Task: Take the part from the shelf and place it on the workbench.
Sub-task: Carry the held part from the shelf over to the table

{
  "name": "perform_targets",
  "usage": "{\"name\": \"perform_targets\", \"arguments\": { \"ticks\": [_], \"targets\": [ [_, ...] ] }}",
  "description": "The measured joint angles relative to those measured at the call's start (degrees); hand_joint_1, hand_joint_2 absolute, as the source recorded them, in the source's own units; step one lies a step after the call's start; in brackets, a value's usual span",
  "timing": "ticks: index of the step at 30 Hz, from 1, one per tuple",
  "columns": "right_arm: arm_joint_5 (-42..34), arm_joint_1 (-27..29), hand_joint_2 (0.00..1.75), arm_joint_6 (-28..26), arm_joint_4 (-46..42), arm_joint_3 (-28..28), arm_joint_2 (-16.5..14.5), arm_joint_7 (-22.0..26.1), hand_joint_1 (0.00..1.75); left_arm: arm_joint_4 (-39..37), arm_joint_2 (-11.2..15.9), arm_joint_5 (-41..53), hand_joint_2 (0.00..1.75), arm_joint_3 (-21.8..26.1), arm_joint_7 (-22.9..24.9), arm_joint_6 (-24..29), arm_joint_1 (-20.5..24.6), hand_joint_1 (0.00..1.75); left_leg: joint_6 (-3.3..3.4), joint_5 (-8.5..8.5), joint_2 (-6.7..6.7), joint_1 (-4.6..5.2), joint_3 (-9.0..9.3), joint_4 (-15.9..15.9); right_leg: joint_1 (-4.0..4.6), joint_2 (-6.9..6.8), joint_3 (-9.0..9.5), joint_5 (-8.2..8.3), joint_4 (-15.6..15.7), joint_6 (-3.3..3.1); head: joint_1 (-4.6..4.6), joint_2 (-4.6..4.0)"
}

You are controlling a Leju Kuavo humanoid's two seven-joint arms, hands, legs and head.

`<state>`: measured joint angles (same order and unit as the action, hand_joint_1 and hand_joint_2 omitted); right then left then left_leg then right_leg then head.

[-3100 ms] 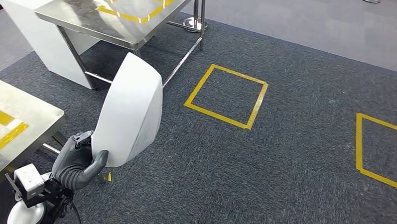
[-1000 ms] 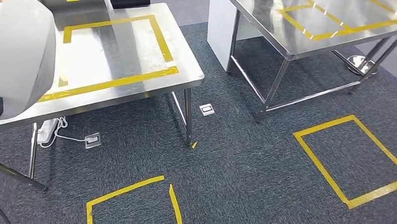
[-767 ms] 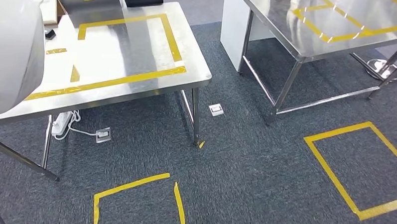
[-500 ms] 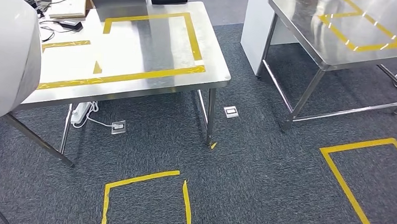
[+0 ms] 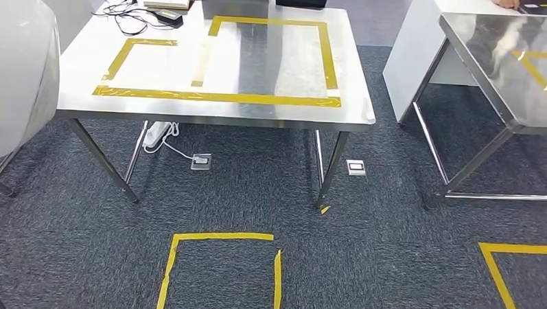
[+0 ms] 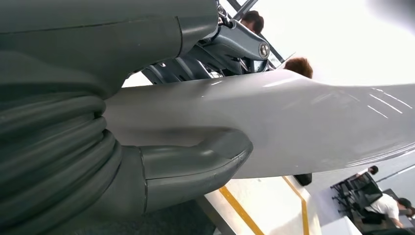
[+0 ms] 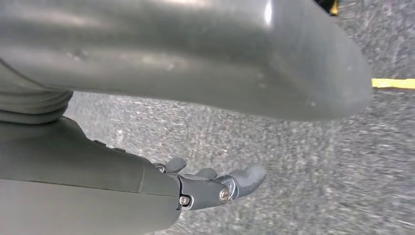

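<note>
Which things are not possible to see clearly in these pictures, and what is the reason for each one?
- White part, head view: cut off by the left edge, so its full shape is unknown.
- Left hand, left wrist view: its darker fingers are mostly hidden behind the part.
- Right-hand table, head view: cut off by the right edge.
- Items at the workbench far edge: cropped and too small to identify.
- Floor in the right wrist view: blurred.

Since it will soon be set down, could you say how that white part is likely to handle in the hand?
The white part looks like a rigid moulded shell, holding its curve. Its glossy skin may slip in the left hand, which grips one edge. Probably light for its size.
</note>
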<state>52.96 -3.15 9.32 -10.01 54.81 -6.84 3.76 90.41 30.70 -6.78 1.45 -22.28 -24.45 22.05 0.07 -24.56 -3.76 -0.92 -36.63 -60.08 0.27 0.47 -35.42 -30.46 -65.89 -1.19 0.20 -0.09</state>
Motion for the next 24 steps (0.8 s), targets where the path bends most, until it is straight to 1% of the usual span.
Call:
{"name": "perform_targets", "arguments": {
  "ticks": [1, 2, 4, 5, 6, 7, 8, 9, 10, 11, 12, 13, 14, 15, 16, 17, 18, 19, 20, 22, 23, 24],
  "targets": [
    [-0.19, -0.13, 0.0, -0.12, 0.0, 0.12, 0.02, -0.01, 0.0, 0.06, 0.03, 0.06, 1.75, 0.01, 0.0, 0.05, -0.02, 1.75, -0.21, 0.1, -0.4, 0.05, -0.02, 0.0, 0.2, 0.22, 1.48, 1.14, 3.26, -0.35, 0.0, 0.0],
    [-0.37, -0.25, 0.0, -0.23, 0.0, 0.23, 0.04, -0.05, 0.0, 0.11, 0.08, 0.11, 1.75, 0.03, 0.0, 0.1, -0.07, 1.75, -0.5, 0.21, -0.66, 0.03, -0.06, 0.05, 0.39, 0.34, 2.33, 1.62, 5.25, -0.55, 0.01, 0.0],
    [-0.55, -0.39, 0.0, -0.37, 0.0, 0.44, 0.06, -0.11, 0.0, 0.16, 0.22, 0.19, 1.75, 0.08, 0.0, 0.25, -0.25, 1.75, -1.23, 0.49, -0.99, -0.04, -0.09, 0.36, 0.6, 0.1, 2.53, 1.81, 6.1, -0.7, 0.04, 0.0],
    [-0.58, -0.44, 0.0, -0.41, 0.0, 0.52, 0.02, -0.13, 0.0, 0.19, 0.34, 0.21, 1.75, 0.15, -0.01, 0.31, -0.4, 1.75, -1.54, 0.57, -0.8, -0.1, -0.19, 0.4, 0.49, -0.06, 2.65, 2.12, 6.38, -0.9, 0.07, 0.0],
    [-0.62, -0.44, 0.0, -0.45, 0.0, 0.62, -0.03, -0.11, 0.0, 0.21, 0.49, 0.23, 1.75, 0.25, -0.01, 0.35, -0.51, 1.75, -1.79, 0.22, -0.18, -0.06, -0.42, 0.02, 0.33, -0.21, 2.79, 2.46, 6.71, -1.18, 0.03, 0.0],
    [-0.67, -0.42, 0.0, -0.49, 0.0, 0.72, -0.07, -0.11, 0.0, 0.22, 0.62, 0.25, 1.75, 0.34, -0.02, 0.39, -0.57, 1.75, -1.98, -0.75, 0.68, 0.0, -0.99, -1.22, 0.13, -0.37, 2.92, 2.78, 7.03, -1.46, -0.08, 0.0],
    [-0.73, -0.35, 0.0, -0.56, 0.0, 0.81, -0.12, -0.11, 0.0, 0.21, 0.71, 0.26, 1.75, 0.4, -0.02, 0.42, -0.61, 1.75, -2.15, -2.33, 1.68, -0.01, -2.01, -3.61, -0.01, -0.55, 3.0, 3.03, 7.26, -1.65, -0.17, 0.0],
    [-0.79, -0.25, 0.0, -0.64, 0.0, 0.91, -0.11, -0.1, 0.0, 0.18, 0.72, 0.28, 1.75, 0.41, -0.02, 0.44, -0.62, 1.75, -2.4, -4.29, 2.48, -0.02, -3.31, -6.88, 0.0, -0.71, 2.94, 3.09, 7.29, -1.79, -0.27, 0.0],
    [-0.86, -0.16, 0.0, -0.71, 0.0, 1.03, -0.11, -0.11, 0.0, 0.1, 0.65, 0.33, 1.75, 0.35, -0.02, 0.45, -0.63, 1.75, -2.64, -6.04, 2.88, -0.1, -4.73, -10.47, 0.0, -0.89, 2.85, 3.12, 7.26, -1.83, -0.32, 0.0],
    [-0.91, -0.09, 0.0, -0.76, 0.0, 1.15, -0.11, -0.11, 0.0, 0.0, 0.55, 0.41, 1.75, 0.26, -0.02, 0.45, -0.67, 1.75, -2.89, -7.07, 3.09, -0.19, -5.76, -13.23, -0.01, -1.11, 2.77, 3.12, 7.21, -1.82, -0.31, 0.0],
    [-0.96, -0.05, 0.0, -0.78, 0.0, 1.25, -0.12, -0.11, 0.0, -0.14, 0.46, 0.52, 1.75, 0.15, -0.03, 0.45, -0.68, 1.75, -3.08, -7.06, 3.23, -0.26, -5.94, -14.22, -0.05, -1.31, 2.71, 3.1, 7.13, -1.78, -0.31, 0.0],
    [-0.99, -0.04, 0.0, -0.79, 0.0, 1.32, -0.14, -0.1, 0.0, -0.26, 0.39, 0.65, 1.75, 0.05, -0.05, 0.45, -0.64, 1.75, -3.22, -6.05, 3.37, -0.34, -5.02, -13.06, -0.12, -1.47, 2.68, 3.04, 6.99, -1.68, -0.31, 0.0],
    [-1.01, -0.05, 0.0, -0.8, 0.0, 1.38, -0.16, -0.07, 0.0, -0.35, 0.34, 0.74, 1.75, -0.01, -0.08, 0.45, -0.53, 1.75, -3.33, -4.33, 3.59, -0.43, -3.12, -9.92, -0.21, -1.61, 2.67, 2.92, 6.78, -1.5, -0.31, 0.0],
    [-1.01, -0.07, 0.0, -0.8, 0.0, 1.44, -0.18, -0.03, 0.0, -0.43, 0.31, 0.82, 1.75, -0.05, -0.13, 0.45, -0.37, 1.75, -3.39, -3.11, 3.93, -0.47, -0.95, -6.2, -0.27, -1.72, 2.66, 2.75, 6.54, -1.24, -0.32, 0.0],
    [-1.01, -0.1, 0.0, -0.8, -0.01, 1.51, -0.18, 0.02, 0.0, -0.53, 0.26, 0.87, 1.75, -0.08, -0.2, 0.45, -0.11, 1.75, -3.23, -2.34, 4.19, -0.38, 0.86, -3.04, -0.22, -1.81, 2.56, 2.56, 6.28, -0.92, -0.35, 0.0],
    [-1.01, -0.12, 0.0, -0.8, -0.01, 1.57, -0.17, 0.06, 0.0, -0.62, 0.22, 0.91, 1.75, -0.11, -0.28, 0.45, 0.14, 1.75, -2.85, -2.1, 4.3, -0.33, 1.92, -1.04, -0.11, -1.91, 2.42, 2.44, 6.08, -0.59, -0.35, 0.0],
    [-1.01, -0.11, 0.0, -0.8, -0.02, 1.61, -0.16, 0.1, 0.0, -0.72, 0.19, 0.95, 1.75, -0.14, -0.38, 0.45, 0.31, 1.75, -2.4, -2.32, 4.31, -0.31, 2.25, -0.26, 0.04, -1.98, 2.25, 2.34, 5.95, -0.33, -0.34, 0.0],
    [-1.0, -0.11, 0.0, -0.8, -0.02, 1.65, -0.13, 0.12, 0.0, -0.83, 0.13, 0.96, 1.75, -0.2, -0.49, 0.45, 0.45, 1.75, -1.98, -2.22, 4.15, -0.29, 2.22, -0.1, 0.23, -2.02, 2.12, 2.32, 5.93, -0.53, -0.32, 0.0],
    [-1.0, -0.09, 0.0, -0.79, -0.02, 1.67, -0.11, 0.11, 0.0, -0.91, 0.08, 0.97, 1.75, -0.24, -0.6, 0.45, 0.5, 1.75, -1.73, -2.11, 4.03, -0.39, 2.14, -0.03, 0.33, -2.05, 2.07, 2.4, 5.96, -1.03, -0.26, 0.0],
    [-1.03, -0.11, 0.0, -0.78, -0.01, 1.71, -0.07, 0.07, 0.0, -1.25, -0.12, 0.97, 1.75, -0.34, -0.87, 0.43, 0.72, 1.75, -1.58, -2.07, 3.95, -0.33, 2.1, 0.03, 0.47, -2.04, 2.11, 2.53, 6.13, -2.18, -0.22, 0.0],
    [-1.1, -0.13, 0.0, -0.79, -0.01, 1.74, -0.07, 0.02, 0.0, -1.47, -0.25, 0.97, 1.75, -0.39, -1.02, 0.39, 0.91, 1.75, -1.46, -2.08, 3.93, -0.27, 2.1, 0.03, 0.47, -2.03, 2.15, 2.63, 6.21, -2.34, -0.21, 0.0],
    [-1.18, -0.16, 0.0, -0.8, -0.01, 1.8, -0.07, -0.03, 0.0, -1.72, -0.41, 0.99, 1.75, -0.47, -1.16, 0.35, 1.19, 1.75, -1.34, -2.09, 3.93, -0.21, 2.1, 0.02, 0.46, -2.03, 2.2, 2.7, 6.35, -2.25, -0.21, 0.0]
  ]
}}
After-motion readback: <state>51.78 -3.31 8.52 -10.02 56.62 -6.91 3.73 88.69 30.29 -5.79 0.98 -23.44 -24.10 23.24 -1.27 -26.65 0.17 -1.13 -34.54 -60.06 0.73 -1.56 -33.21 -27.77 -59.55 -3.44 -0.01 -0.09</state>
